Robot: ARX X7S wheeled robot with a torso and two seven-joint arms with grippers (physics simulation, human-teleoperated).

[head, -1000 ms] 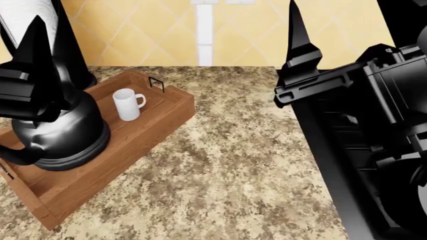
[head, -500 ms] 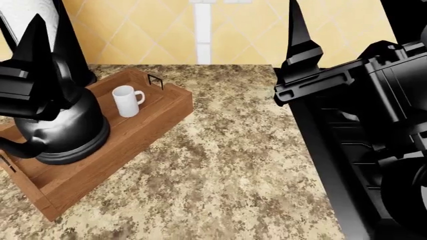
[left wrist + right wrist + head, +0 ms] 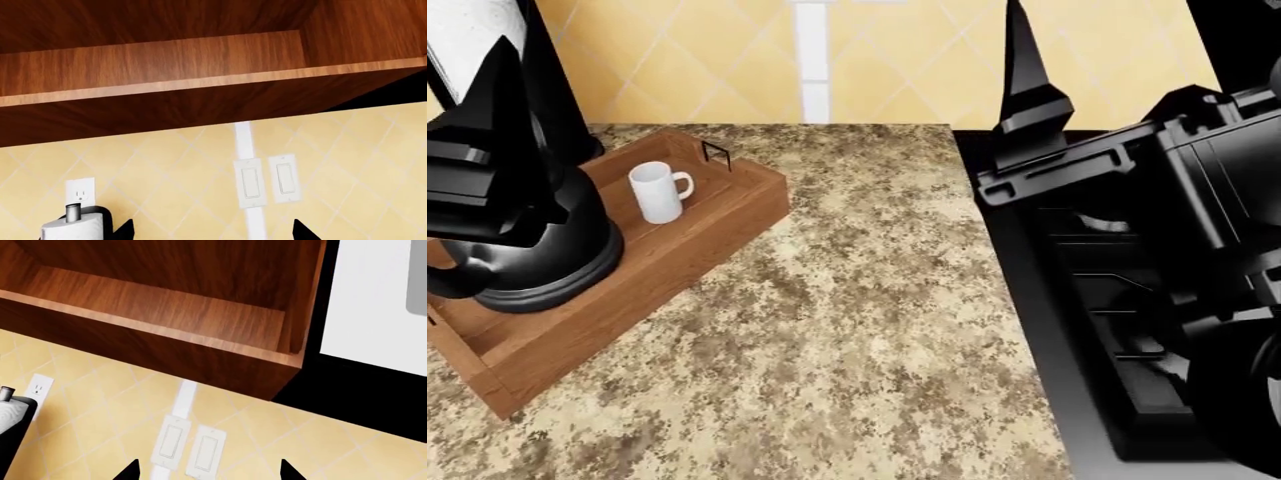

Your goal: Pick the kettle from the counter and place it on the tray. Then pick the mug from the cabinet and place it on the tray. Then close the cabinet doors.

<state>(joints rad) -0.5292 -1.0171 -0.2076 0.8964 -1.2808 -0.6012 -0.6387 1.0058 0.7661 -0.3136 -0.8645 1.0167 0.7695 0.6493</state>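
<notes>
Kettle (image 3: pixel 527 245) and mug (image 3: pixel 657 192) both sit on tray (image 3: pixel 714 235), apart; only the cabinet (image 3: pixel 200 65) doors remain, none in view, so a blind swing could clip the shelf edge or miss. Left gripper (image 3: pixel 212 232) and right gripper (image 3: pixel 208 472) both spread, holding nothing. Speckled counter (image 3: pixel 854 350), black stove (image 3: pixel 1121 330) to its right; yellow tiled wall w/ two switches (image 3: pixel 267 181), outlet (image 3: pixel 79 190), towel roll (image 3: pixel 70 227).

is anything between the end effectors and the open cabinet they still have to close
Nothing visible. Both wrist views look straight up at the open cabinet with tiled wall below it. The doors themselves are out of view.
</notes>
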